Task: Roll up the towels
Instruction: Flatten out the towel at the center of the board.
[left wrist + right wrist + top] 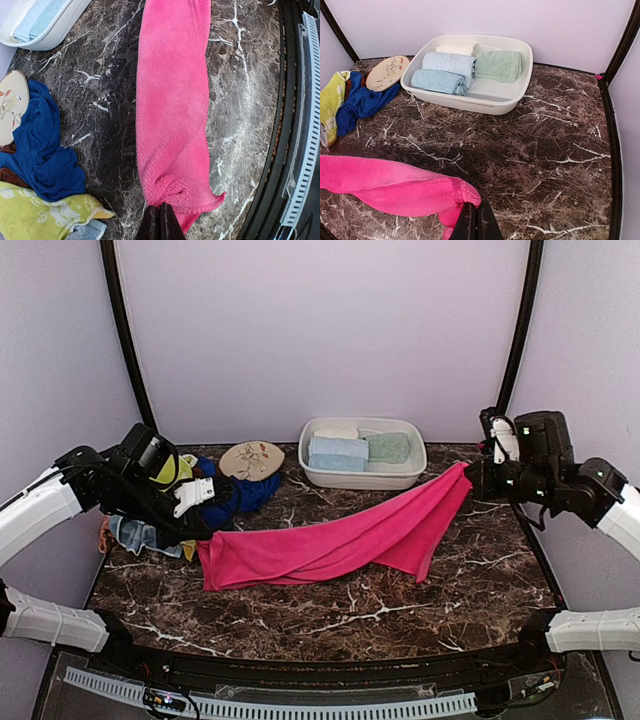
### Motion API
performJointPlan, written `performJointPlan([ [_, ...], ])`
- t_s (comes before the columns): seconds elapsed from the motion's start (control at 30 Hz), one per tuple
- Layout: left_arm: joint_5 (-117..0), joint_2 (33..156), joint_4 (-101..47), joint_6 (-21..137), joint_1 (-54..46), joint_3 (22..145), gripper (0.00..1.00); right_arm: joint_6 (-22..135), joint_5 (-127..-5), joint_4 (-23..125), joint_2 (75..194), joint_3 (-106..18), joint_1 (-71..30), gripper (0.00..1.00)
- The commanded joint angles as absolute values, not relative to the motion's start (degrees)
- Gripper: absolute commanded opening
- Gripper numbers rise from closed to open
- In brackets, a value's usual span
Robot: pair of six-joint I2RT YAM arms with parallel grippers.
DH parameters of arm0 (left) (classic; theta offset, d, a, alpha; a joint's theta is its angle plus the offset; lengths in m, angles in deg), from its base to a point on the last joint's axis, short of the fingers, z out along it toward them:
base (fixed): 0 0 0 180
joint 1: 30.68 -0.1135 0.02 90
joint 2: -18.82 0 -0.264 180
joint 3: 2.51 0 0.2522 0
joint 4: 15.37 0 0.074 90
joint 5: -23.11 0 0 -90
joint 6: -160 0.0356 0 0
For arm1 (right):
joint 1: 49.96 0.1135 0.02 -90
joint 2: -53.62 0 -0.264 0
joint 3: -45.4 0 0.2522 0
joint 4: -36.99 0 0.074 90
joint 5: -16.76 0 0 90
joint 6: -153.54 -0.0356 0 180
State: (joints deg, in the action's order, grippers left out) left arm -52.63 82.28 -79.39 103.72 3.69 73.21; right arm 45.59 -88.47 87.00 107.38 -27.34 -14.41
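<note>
Stretched between both arms as a long sagging band over the dark veined marble tabletop point(400, 610): hot pink towel point(330, 540), plush terry. Pinched tight on its bunched end, left gripper point(160, 222); clamped on the opposite hemmed corner, right gripper point(476, 220). Rolled inside the smooth white plastic basin point(360, 478): pale blue towels point(442, 75), mint towel point(500, 65), perhaps a cream towel point(456, 49) behind.

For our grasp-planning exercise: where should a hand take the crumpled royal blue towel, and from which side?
Probably take the blue towel by the bunched fold on its edge facing bare marble, coming down from above; its other sides lie against the floral disc and yellow-green towel.
</note>
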Motion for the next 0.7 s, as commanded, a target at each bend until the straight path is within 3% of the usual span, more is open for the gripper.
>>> performJointPlan([
  [0.0,-49.2,79.2,-93.5,107.2,3.2,77.3,0.0,46.0,-87.7,94.1,102.7,-32.0,-14.8,0.0],
  [0.2,-48.3,76.0,-100.4,109.0,3.2,80.2,0.0,45.8,-86.9,99.1,100.1,-36.8,-14.9,0.0],
  [0.33,-49.0,75.7,-99.6,109.4,3.2,75.8,0.0,46.2,-86.9,98.5,102.7,-35.4,-14.9,0.0],
  [0.5,-55.1,76.6,-79.2,106.8,3.2,64.0,0.0,47.5,-87.1,90.1,109.6,-28.6,-14.9,0.0],
  [0.67,-72.6,82.8,-48.0,108.2,2.4,52.0,0.01,49.7,-88.3,82.9,119.2,-27.6,-15.5,0.0],
])
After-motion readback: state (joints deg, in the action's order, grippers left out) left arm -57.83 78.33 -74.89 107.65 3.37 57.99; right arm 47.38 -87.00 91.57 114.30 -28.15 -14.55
